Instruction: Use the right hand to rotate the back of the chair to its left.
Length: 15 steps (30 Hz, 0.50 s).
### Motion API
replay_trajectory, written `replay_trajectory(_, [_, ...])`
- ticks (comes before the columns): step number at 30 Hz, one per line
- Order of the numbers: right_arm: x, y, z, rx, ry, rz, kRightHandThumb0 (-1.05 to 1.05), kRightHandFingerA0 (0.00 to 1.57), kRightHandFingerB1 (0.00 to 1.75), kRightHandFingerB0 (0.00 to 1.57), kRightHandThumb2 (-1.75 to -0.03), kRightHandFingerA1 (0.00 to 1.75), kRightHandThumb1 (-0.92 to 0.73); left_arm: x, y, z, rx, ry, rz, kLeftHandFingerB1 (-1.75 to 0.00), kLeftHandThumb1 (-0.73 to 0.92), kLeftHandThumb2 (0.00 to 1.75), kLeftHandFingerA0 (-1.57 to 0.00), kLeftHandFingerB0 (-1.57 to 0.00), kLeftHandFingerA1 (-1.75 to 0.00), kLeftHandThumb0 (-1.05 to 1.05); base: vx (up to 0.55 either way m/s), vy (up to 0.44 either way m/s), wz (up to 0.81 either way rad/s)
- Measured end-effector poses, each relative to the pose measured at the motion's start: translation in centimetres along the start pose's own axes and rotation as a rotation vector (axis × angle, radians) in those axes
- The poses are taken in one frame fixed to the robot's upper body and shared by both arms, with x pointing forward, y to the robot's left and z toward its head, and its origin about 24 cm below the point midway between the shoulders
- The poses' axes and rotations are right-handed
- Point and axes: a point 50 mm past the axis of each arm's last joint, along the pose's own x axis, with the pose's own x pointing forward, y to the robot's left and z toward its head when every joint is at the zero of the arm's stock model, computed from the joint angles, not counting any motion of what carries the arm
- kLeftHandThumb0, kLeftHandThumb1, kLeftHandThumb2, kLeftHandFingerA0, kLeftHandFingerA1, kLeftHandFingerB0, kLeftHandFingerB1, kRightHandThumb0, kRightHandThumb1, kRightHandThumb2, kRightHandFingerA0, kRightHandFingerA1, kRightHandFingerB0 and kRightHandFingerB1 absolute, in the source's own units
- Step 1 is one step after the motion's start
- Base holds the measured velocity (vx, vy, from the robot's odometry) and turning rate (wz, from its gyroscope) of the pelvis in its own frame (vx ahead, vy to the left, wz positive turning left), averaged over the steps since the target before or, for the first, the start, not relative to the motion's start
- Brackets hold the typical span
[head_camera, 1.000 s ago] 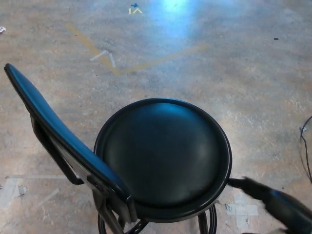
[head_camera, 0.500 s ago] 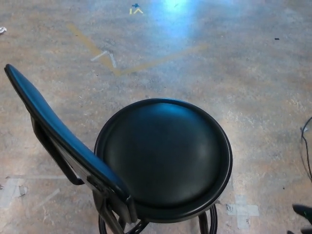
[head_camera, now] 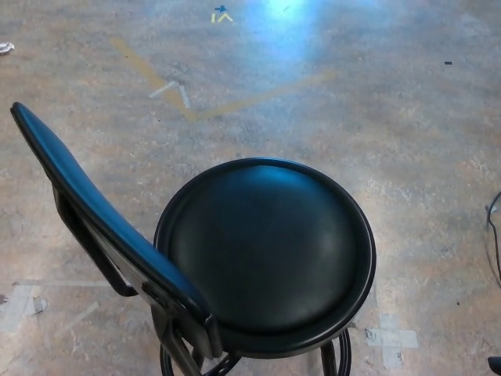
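I see the chair [head_camera: 266,258] on the floor [head_camera: 391,133], in the lower middle of the head view. Its backrest [head_camera: 102,227] runs diagonally along the seat's left side, from the upper left toward the bottom edge. Neither robot hand is in view, so I cannot tell how their fingers are set. A tiny dark shape at the bottom right corner is too small to identify. My judgement: the back already points left, so the rotation appears complete, with nothing left but confirmation.
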Motion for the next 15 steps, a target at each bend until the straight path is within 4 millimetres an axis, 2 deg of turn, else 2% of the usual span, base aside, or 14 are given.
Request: replay_trajectory(15, [0.10, -0.06, 0.08, 0.000, 0.008, -0.012, -1.05, 0.00, 0.73, 0.00, -0.82, 1.10, -0.90, 0.00, -0.04, -0.05, 0.002, 0.001, -0.001, -0.41, 0.74, 0.62, -0.57, -0.51, -0.48, -0.46, 0.00, 0.000, 0.00])
